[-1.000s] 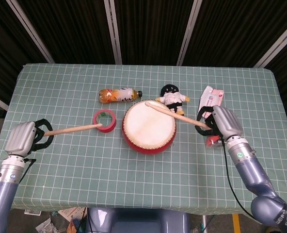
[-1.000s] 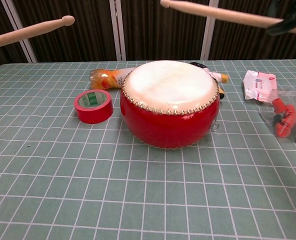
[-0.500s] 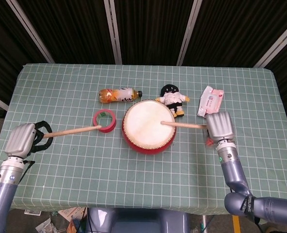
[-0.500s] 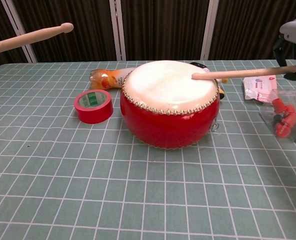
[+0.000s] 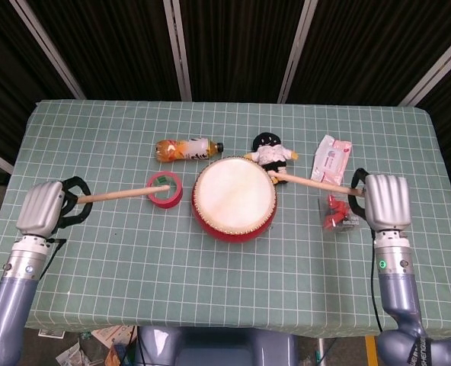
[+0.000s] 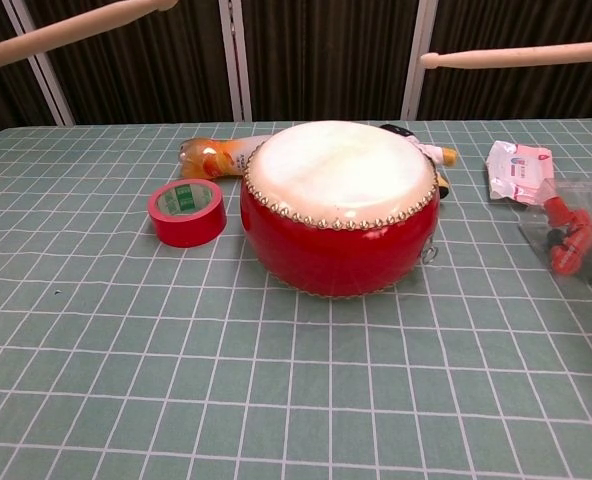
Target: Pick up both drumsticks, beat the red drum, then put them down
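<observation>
**Right stick off the drumhead, both sticks up**

Right drumstick [image 5: 311,182] is lifting off the drumhead since half a second ago; the right robot hand [image 5: 385,201] is now sitting further out toward the surface's right edge. Left drumstick [image 5: 119,195] is tipping a bit higher in the chest view.

Left robot hand [image 5: 43,207] is gripping its drumstick by the butt end, tip hanging over the red tape roll [image 5: 164,188], short of the drum. Right robot hand is gripping the other stick, fingers closed around the butt; tip is hovering at the drum's upper right rim, just beside the doll [image 5: 270,153].

Red drum [image 5: 234,199] is sitting mid-surface, white head up, nothing touching it. In the chest view both sticks are running well above the drumhead.

Green gridded surface [image 5: 134,259] is also carrying an orange drink bottle [image 5: 186,148] lying on its side behind the drum, a white-pink packet [image 5: 332,156] to the right, and a clear bag of red parts [image 5: 338,213] just beside the right robot hand.
</observation>
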{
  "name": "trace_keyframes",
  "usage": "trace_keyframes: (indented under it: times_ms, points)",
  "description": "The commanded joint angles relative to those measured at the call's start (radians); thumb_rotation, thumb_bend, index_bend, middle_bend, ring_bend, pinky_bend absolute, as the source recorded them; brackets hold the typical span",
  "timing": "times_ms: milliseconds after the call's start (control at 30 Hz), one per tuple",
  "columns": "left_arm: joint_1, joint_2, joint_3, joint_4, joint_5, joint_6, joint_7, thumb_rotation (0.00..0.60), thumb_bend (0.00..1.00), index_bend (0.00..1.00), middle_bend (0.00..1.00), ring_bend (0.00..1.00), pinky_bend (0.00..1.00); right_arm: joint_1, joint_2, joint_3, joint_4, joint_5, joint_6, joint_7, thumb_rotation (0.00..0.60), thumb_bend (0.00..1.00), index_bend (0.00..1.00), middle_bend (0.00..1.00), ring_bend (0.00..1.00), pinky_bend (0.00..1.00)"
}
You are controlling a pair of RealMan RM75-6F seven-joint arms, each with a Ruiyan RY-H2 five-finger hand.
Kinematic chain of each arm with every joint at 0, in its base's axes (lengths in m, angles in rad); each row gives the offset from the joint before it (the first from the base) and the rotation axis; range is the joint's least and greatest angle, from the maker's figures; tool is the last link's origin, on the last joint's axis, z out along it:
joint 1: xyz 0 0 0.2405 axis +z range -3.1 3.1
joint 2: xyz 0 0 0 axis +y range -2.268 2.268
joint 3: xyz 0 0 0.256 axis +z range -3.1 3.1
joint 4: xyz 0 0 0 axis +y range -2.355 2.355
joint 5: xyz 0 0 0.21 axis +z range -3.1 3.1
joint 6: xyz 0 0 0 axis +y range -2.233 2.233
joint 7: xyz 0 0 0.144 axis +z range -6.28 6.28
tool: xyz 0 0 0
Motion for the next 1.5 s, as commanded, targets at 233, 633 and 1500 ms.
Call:
trace_keyframes:
  times_ms: [233,633,1500]
  points:
    - [-0.195,-0.057,-0.115,0.033,-0.191,-0.066,0.181,0.6,0.56,0.77,1.0,1.0,1.0,-0.088,0.033,-0.023,-0.014,-0.076,-0.015,0.109,0.6,0.62,1.0,1.0,1.0,1.0]
    - [-0.439,-0.203,-0.173,0.134,-0.422,-0.059,0.408,0.6,0.57,0.77,1.0,1.0,1.0,-0.135,0.051,0.01,0.027,-0.105,-0.058,0.208,0.6,0.62,1.0,1.0,1.0,1.0]
    - [-0.84,-0.439,-0.087,0.448,-1.167,0.042,1.185,0.6,0.58,0.77,1.0,1.0,1.0,-0.164,0.064,0.063,0.088,-0.067,-0.162,0.271,0.6,0.62,1.0,1.0,1.0,1.0]
